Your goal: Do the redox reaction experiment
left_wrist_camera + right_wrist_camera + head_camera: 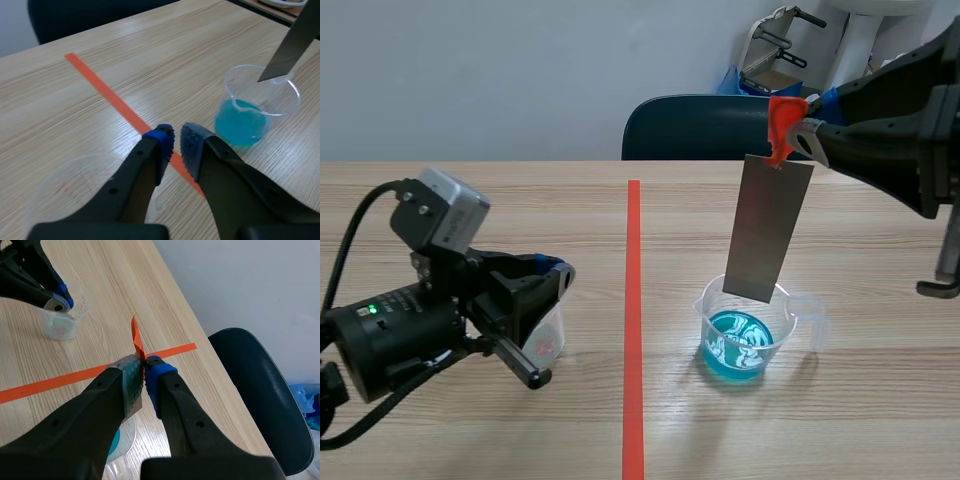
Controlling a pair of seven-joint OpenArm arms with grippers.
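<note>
Right hand is pinching the orange tab of the metal strip, hanging over the beaker toward the surface's right side. I'd lower it straight and slow, staying centred so it doesn't knock the rim.

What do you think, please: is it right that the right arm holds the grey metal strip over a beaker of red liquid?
Not quite: the liquid in the beaker is blue, not red, as the scene view shows. The rest holds: the right gripper holds the grey metal strip by its orange tab over that beaker.
</note>
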